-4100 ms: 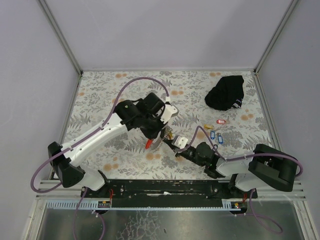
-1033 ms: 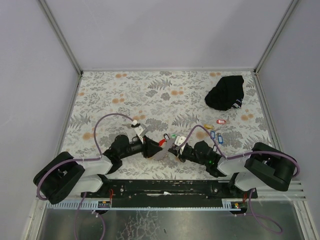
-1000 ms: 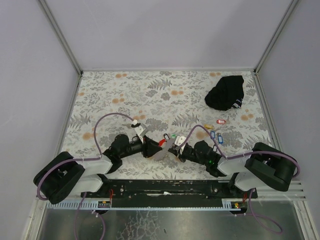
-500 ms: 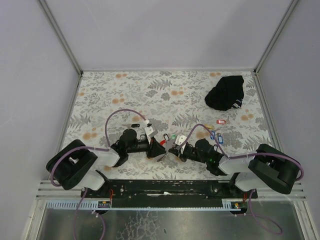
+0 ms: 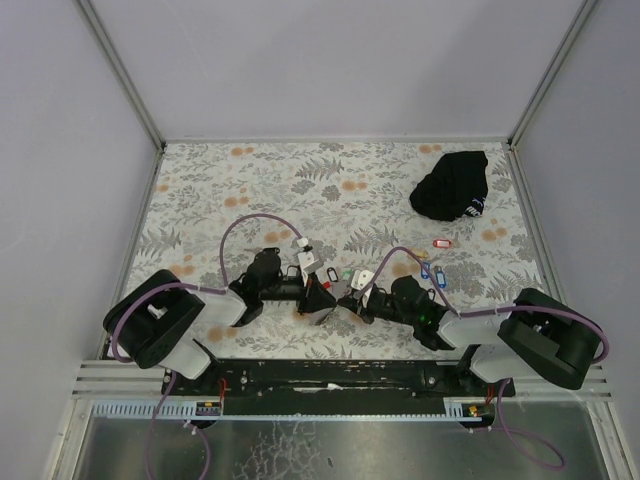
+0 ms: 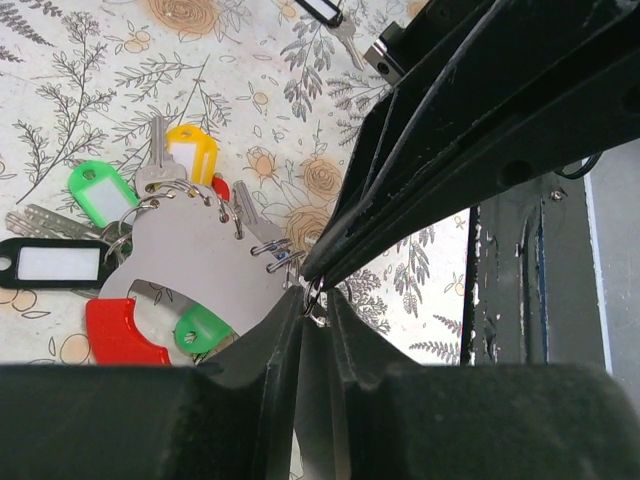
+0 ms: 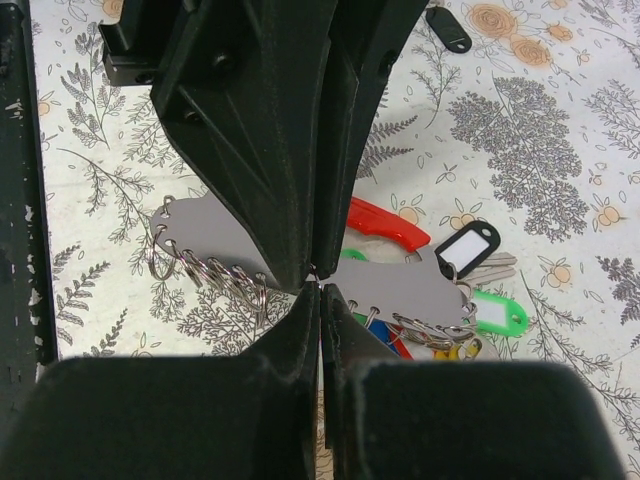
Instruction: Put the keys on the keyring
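Note:
The keyring is a flat grey plate (image 6: 200,260) with a red end (image 6: 120,330) and several small metal rings along its edge. It lies low over the table between both grippers (image 5: 338,290). Keys with green (image 6: 100,195), yellow (image 6: 192,155) and black (image 6: 50,262) tags hang on it. My left gripper (image 6: 315,300) is shut on one small ring at the plate's edge. My right gripper (image 7: 320,285) is shut on the same spot from the opposite side, tip to tip. Loose keys with red (image 5: 442,243) and blue (image 5: 425,270) tags lie to the right.
A large black cloth bundle (image 5: 452,185) lies at the back right. A loose black-tagged key (image 7: 448,28) lies beyond the left gripper. Both arms lie folded low near the table's front edge (image 5: 330,360). White walls close the back and sides.
The left arm has come down from over the mid table and folded low. Its gripper has moved right to meet the right gripper at the keyring. The right arm has barely moved.

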{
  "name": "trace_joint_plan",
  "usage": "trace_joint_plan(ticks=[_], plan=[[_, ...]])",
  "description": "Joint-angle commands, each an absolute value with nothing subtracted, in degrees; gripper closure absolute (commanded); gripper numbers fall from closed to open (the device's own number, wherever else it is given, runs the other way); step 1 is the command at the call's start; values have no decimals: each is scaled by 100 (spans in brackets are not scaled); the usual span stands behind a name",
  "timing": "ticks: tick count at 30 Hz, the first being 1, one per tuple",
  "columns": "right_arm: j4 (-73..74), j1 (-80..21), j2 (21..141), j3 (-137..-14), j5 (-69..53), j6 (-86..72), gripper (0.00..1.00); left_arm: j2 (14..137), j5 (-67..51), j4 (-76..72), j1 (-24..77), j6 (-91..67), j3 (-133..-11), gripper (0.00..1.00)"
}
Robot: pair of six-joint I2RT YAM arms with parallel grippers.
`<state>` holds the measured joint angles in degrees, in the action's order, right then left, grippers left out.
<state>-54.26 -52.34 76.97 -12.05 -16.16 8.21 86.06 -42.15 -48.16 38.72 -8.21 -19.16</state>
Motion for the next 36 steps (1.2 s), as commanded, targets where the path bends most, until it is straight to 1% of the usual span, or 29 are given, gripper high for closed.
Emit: trace_joint_plan(ticks=[1,4,7,17,22,25,27,33,35,36], plan=[[-5563,-5193,7507,-1458,-1840,854,100,8536,-4296,-4567,3872,-510,-2081,89],[-5498,-5178,7439,-1468,-1872,862,100,8539,-4382,-4518,3867,-475,-2092,95],[-5492,-5136,7401,-1459,-1919,855,100,8588,-4500,-4529,3867,-487,-2124,96],[-5484,-5023,7422,-1518,-2280,751,100,8763,-4656,-4541,3972,-501,-2231,90],[-5464,-4943,7421,-1575,-2507,706,100,8788,-4746,-4518,4013,-490,-2252,90],[-5401,-4906,7488,-1650,-2669,703,100,8844,-4765,-4511,4050,-488,-2283,93],[-5401,-4901,7530,-1686,-2729,696,100,8851,-4758,-4523,4045,-501,-2293,99],[-5378,-4878,7354,-1581,-2586,639,100,8742,-4348,-4552,4044,-503,-2197,100],[-5235,-4878,7152,-1559,-2518,616,95,8659,-4164,-4552,4043,-492,-2149,100],[-5137,-4878,7041,-1538,-2476,608,86,8609,-4071,-4552,4043,-477,-2113,100]])
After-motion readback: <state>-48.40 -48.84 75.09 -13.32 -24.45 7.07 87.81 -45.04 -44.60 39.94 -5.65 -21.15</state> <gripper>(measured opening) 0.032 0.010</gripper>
